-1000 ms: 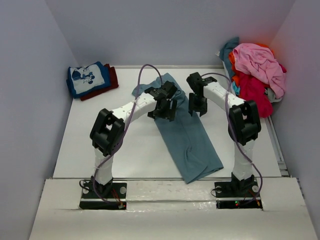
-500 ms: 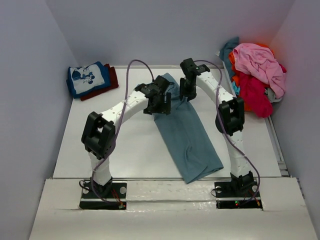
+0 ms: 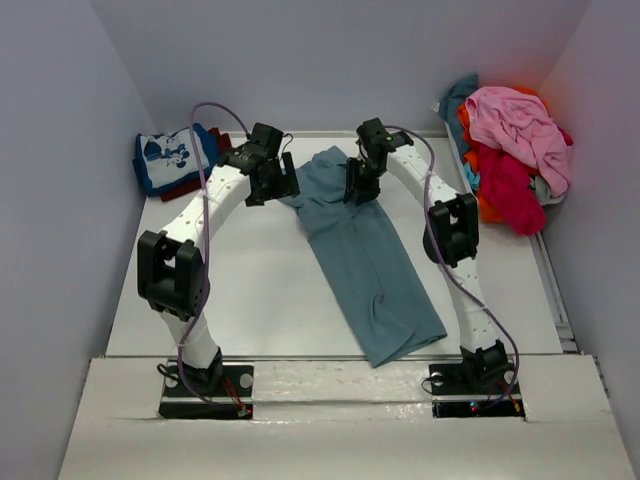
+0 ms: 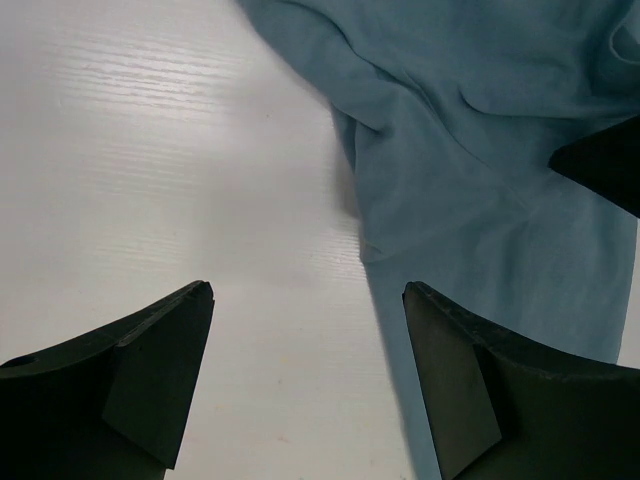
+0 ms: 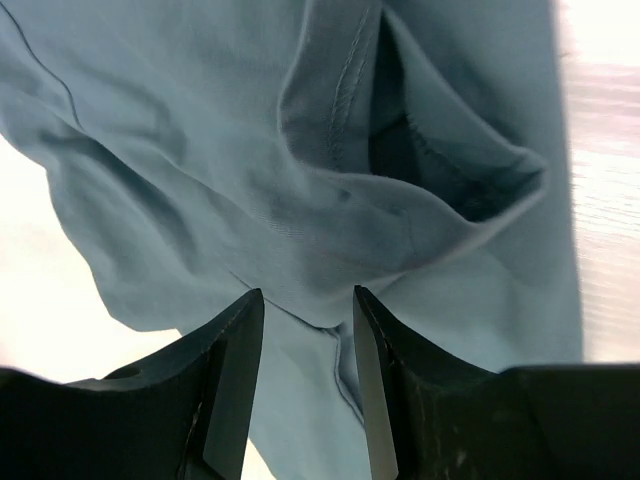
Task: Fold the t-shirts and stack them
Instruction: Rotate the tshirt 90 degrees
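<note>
The plain slate-blue cloth tee [image 3: 365, 260] lies on a white tabletop [image 3: 250, 280]. The folded blue cloth tee [image 3: 175, 158] carries a white cartoon print. The crumpled pink cloth tee [image 3: 515, 120] tops a red cloth tee [image 3: 515, 188].

Dark red t-shirt [image 3: 222, 142] mostly covered by the cartoon-print t-shirt [image 3: 175, 157]; teal t-shirt [image 3: 458, 95] and orange t-shirt [image 3: 465, 120] largely buried beneath the pink t-shirt [image 3: 515, 125]; slate-blue t-shirt [image 3: 370, 265], collar end hidden behind the right gripper [image 3: 357, 190], grip on it undeterminable.
</note>
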Controlling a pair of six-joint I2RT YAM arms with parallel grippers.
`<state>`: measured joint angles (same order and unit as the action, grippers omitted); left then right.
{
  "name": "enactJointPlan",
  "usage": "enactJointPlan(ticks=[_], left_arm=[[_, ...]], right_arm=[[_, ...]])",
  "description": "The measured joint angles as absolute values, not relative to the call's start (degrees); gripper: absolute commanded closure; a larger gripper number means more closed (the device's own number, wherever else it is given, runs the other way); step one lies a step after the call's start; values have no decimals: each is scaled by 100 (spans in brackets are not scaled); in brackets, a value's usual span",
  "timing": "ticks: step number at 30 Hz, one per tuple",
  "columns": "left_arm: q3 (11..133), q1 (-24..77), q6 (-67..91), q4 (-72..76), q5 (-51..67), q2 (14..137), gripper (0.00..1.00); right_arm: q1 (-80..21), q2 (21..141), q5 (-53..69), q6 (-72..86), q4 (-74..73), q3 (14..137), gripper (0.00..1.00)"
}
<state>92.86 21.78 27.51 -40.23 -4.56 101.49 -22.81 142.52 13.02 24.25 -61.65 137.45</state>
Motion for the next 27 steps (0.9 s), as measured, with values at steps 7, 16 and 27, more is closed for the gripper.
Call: enactJointPlan(ticks=[7, 16, 27], left_arm=[[9489, 2320, 2670, -4169, -355, 10276, 11], [10127, 2314, 2530, -4355, -274, 10722, 12], [10127, 2314, 2399, -4447, -148, 10980, 12]], right_arm=[[-2281, 14462, 1653, 2224, -6066, 13596, 53], [-2106, 14881, 1813, 2231, -6014, 13937, 53], [-1052, 14741, 1719, 2290, -5964, 13703, 53]])
